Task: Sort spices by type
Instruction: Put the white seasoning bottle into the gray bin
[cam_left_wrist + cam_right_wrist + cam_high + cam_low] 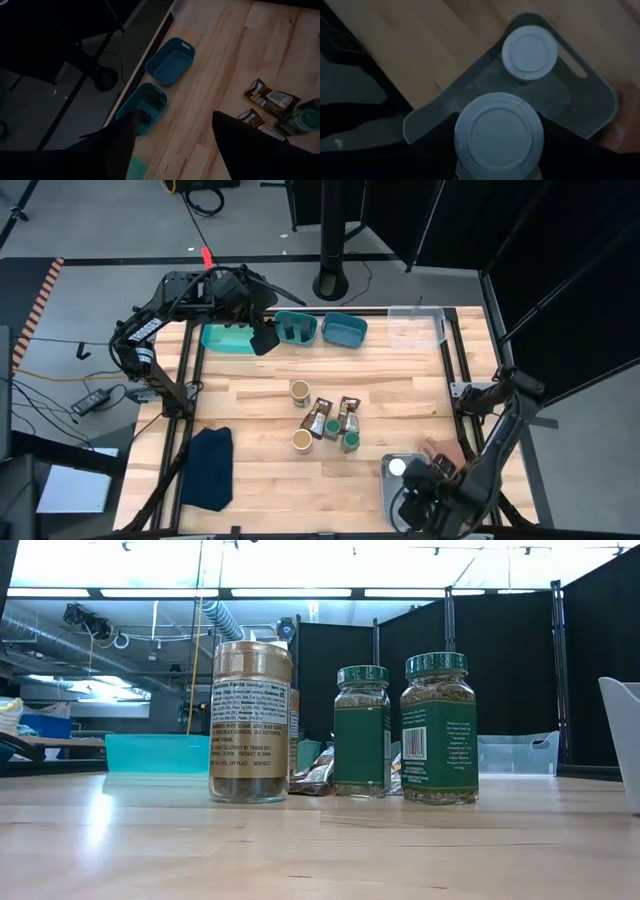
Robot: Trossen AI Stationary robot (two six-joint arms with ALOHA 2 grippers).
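Note:
In the middle of the table stand two tan-topped jars (300,390) (302,440), two green-lidded jars (351,442) (438,727) and brown packets (322,417). My left gripper (172,135) is open and hangs above the far-left teal bin (125,107), which holds black jars (149,102). My right gripper (497,137) is over the pale bin (590,107) at the near right and is shut on a white-lidded jar (498,132). A second white-lidded jar (529,51) stands in that bin. My right gripper holds the white-lidded jar by its body just under the lid (462,150), pinched between the two fingers (437,137), one on each side. The fingers come from above, pointing down. The jar is upright over the pale bin. Its own lid hides its base.
A blue bin (344,330) and a flat teal tray (225,337) lie along the far edge, with a clear bin (415,328) at the far right. A dark blue cloth (208,465) lies near left. Bare wood shows between the spices and the far bins.

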